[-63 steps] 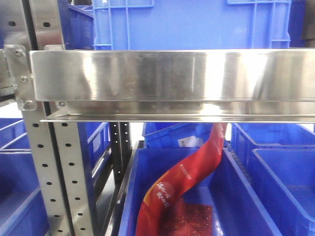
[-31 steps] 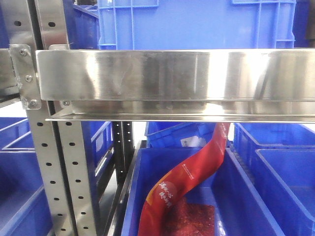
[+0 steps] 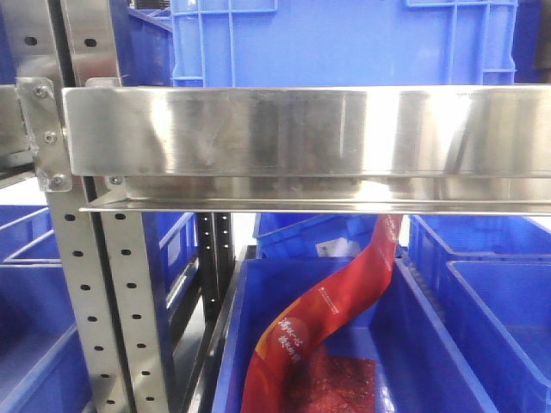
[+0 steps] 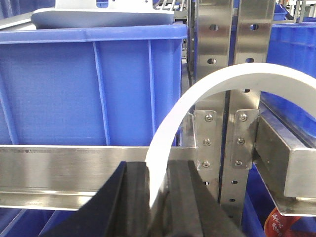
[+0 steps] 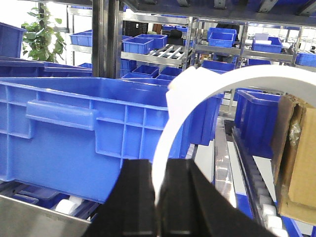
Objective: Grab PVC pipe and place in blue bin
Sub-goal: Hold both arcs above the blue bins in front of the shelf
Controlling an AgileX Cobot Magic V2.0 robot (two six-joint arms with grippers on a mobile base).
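Observation:
In the left wrist view a white curved part of my left gripper arches up and to the right; the gripper [image 4: 157, 170] is shut and empty. It hangs in front of a blue bin [image 4: 94, 84] standing on a steel shelf. In the right wrist view a similar white curved part of my right gripper [image 5: 159, 165], which is shut and empty, rises beside a large blue bin [image 5: 89, 128]. Neither gripper shows in the front view.
The front view is filled by a steel shelf beam [image 3: 301, 142] with a blue bin [image 3: 344, 43] above it. Below is another blue bin [image 3: 413, 344] holding a red bag [image 3: 336, 301]. Perforated steel uprights [image 4: 224, 123] stand right of the left gripper. A cardboard box [image 5: 296, 158] sits at right.
The shelf and bins in the front view shifted slightly right a second ago, then stayed still.

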